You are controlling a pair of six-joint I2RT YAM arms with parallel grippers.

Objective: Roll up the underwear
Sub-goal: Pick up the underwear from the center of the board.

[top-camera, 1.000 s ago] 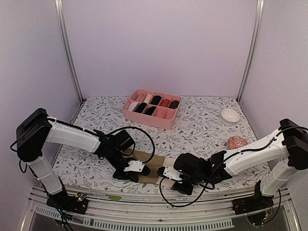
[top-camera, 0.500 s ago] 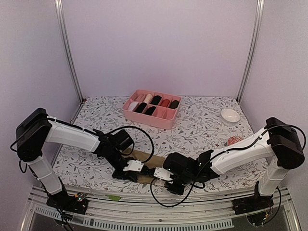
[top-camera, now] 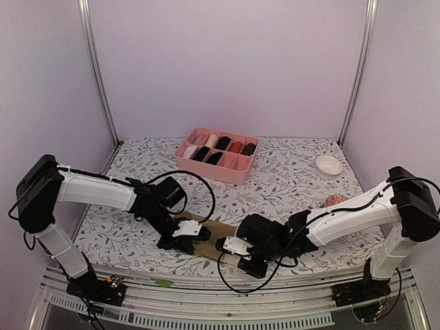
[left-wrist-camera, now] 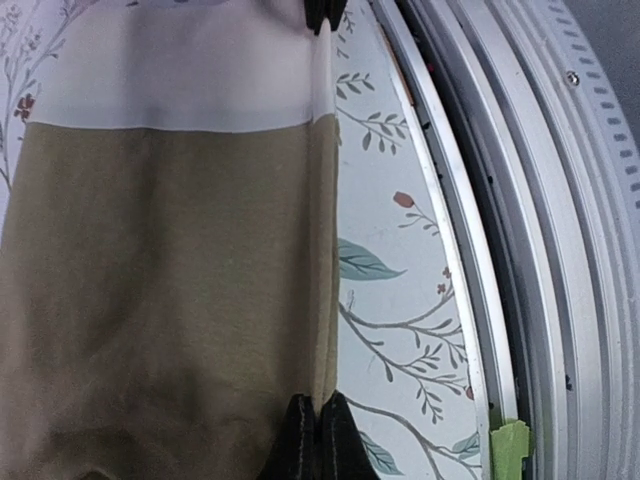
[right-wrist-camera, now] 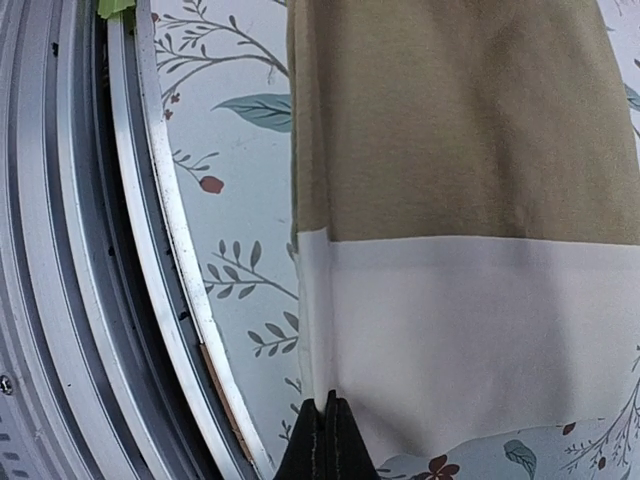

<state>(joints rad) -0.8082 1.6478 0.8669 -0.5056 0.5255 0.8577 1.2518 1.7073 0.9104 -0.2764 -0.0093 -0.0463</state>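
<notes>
From above, the olive-brown underwear lies flat on the desk, close to the near edge, between the two arms. The left hand is at its left end and the right hand at its right end, both low on the cloth. Far behind stands the pink box with rolled pieces in its compartments. A white bowl is at the right, and a ball shows partly behind the right arm.

In the left wrist view, the left hand has its fingers pressed together, pinching the long edge of the underwear that is nearest to the metal rail. The cream waistband is at the far end, where two dark fingertips meet the same edge.

In the right wrist view, the right hand is also pressed together, and it pinches the edge of the waistband. The olive part stretches away from it, flat on the desk.
</notes>
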